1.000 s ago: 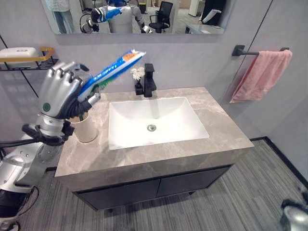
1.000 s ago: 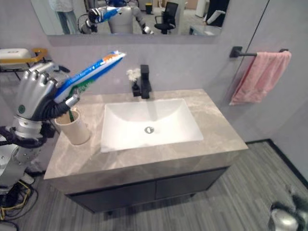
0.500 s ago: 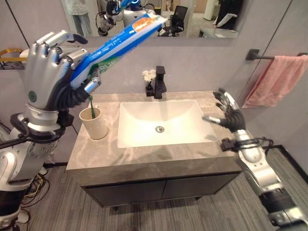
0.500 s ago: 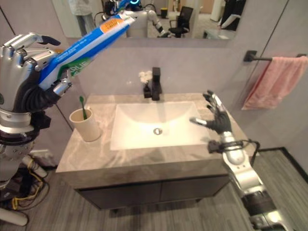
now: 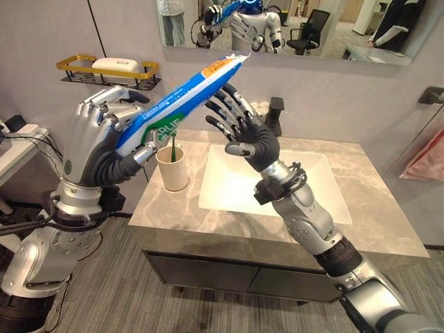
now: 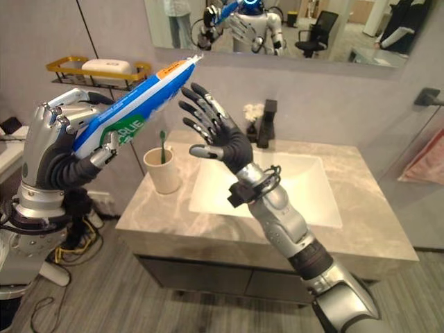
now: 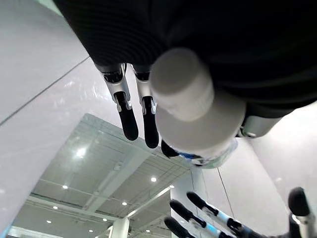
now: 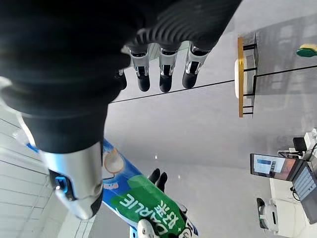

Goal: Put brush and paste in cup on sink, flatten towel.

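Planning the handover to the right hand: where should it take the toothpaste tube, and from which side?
Probably the free upper half of the toothpaste tube, from the sink side. The left hand wraps the cap end; the open right hand faces the slanted, flat upper part.

Bathroom mock-up, probably in office: sink (image 5: 316, 182), mirror (image 5: 312, 31), reflected chair (image 5: 313, 24).

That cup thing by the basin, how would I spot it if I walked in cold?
Start at the grey marble-look vanity top and its white rectangular basin. On the counter to the basin's left stands a plain cream cup, upright, below the left hand holding the big blue toothpaste tube. It is the counter's only container with a green toothbrush sticking out.
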Robot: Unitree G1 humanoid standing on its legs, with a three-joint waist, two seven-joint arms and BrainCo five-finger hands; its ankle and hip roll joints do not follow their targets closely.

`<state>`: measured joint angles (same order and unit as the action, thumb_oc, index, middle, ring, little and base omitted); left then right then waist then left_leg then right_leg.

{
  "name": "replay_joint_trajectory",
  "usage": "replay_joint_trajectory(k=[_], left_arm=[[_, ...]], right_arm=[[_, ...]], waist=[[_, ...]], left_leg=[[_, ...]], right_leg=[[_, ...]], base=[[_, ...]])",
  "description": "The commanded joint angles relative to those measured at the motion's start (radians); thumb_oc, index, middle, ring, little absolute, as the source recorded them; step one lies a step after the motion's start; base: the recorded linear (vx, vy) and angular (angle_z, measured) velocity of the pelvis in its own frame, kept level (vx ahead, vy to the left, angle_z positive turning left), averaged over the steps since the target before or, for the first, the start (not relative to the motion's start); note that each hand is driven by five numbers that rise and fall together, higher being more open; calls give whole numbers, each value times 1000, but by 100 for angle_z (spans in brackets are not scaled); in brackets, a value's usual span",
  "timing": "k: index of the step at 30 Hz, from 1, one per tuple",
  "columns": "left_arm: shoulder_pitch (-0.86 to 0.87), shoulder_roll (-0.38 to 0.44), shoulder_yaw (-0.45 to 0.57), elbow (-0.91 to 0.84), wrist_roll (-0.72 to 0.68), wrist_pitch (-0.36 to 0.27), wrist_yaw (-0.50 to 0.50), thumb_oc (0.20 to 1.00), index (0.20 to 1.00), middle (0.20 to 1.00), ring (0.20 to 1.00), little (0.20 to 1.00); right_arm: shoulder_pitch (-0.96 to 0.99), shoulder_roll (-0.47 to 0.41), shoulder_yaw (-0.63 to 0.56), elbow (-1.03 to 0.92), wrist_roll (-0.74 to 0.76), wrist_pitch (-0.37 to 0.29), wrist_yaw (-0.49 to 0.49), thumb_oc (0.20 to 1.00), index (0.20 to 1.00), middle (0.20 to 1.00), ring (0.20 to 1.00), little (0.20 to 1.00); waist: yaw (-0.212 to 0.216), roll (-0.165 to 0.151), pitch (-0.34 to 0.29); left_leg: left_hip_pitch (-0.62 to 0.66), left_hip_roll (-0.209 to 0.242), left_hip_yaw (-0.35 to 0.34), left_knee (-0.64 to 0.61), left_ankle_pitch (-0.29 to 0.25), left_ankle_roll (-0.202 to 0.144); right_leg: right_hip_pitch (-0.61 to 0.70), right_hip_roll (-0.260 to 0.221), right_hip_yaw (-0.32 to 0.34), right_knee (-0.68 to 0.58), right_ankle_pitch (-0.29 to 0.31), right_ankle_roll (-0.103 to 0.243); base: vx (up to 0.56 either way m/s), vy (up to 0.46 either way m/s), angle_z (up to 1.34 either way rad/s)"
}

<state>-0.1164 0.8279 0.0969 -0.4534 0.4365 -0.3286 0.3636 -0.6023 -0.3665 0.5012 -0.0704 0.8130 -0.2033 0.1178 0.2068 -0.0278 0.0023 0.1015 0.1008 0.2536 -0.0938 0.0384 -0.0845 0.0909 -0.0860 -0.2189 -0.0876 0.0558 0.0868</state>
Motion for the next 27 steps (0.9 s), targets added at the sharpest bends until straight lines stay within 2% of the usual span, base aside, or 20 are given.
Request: replay_joint_trajectory(k=[1, 7, 12, 27], left_arm=[[-89, 65, -48, -17, -66, -21, -5, 200, 200, 200, 200, 200], [-156, 136, -162, -7, -47, -34, -52, 200, 200, 200, 200, 200], [-195, 152, -240, 12, -34, -32, -69, 200, 200, 200, 200, 200], [-135, 122, -282, 82, -6, -14, -91, 200, 200, 200, 200, 200]], right_arm=[[-107, -7, 3, -8, 48, -59, 19, 1000, 1000, 1000, 1000, 1000], [-178, -17, 57, 81, 56, -44, 21, 1000, 1000, 1000, 1000, 1000], [-200, 21, 65, 110, 86, -51, 11, 1000, 1000, 1000, 1000, 1000], [-219, 57, 52, 45, 135, -72, -2, 1000, 1000, 1000, 1000, 1000]], waist=[[3, -38, -32], [-6, -43, -43], [-9, -43, -43], [-14, -44, -43]], left_leg=[[28, 34, 12, 7, -21, -33], [39, 34, 23, 7, -26, -32], [44, 35, 30, 7, -26, -30], [43, 40, 36, 7, -23, -30]], right_leg=[[4, -85, -54, 7, 63, 61], [3, -85, -46, 9, 64, 64], [2, -82, -38, 10, 66, 65], [-3, -78, -31, 12, 66, 62]], base=[[0, 0, 0], [0, 3, -1], [-3, 6, -7], [0, 0, 0]])
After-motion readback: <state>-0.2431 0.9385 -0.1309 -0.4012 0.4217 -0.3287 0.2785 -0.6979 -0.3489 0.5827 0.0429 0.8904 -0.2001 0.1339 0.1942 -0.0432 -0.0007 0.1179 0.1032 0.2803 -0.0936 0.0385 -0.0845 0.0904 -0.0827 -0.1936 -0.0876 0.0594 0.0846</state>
